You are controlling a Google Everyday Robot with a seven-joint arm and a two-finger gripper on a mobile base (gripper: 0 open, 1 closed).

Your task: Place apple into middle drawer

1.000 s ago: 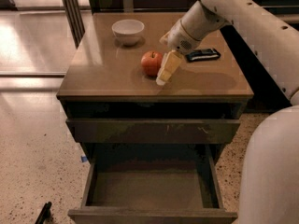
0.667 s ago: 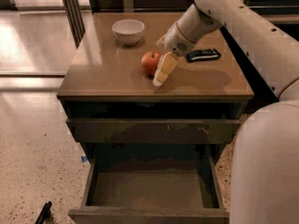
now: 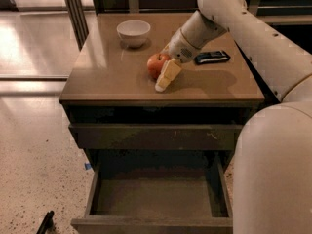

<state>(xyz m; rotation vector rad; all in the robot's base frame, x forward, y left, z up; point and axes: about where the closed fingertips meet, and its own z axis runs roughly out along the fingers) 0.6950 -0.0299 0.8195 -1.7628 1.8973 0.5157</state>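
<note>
The apple, red-orange and round, rests on the wooden tabletop a little in front of the white bowl. My gripper, pale yellow, reaches down from the right and sits against the apple's right front side, hiding part of it. Its tip is at the tabletop. The middle drawer is pulled out at the bottom of the cabinet, and its flat floor is bare.
A white bowl stands at the back of the tabletop. A black flat device lies to the right of the apple. A closed drawer with pale scratches on its front sits above the open one. My white arm fills the right side.
My gripper has moved left and closed in on the apple, from just right of it to up against it. The apple has stayed in place.
</note>
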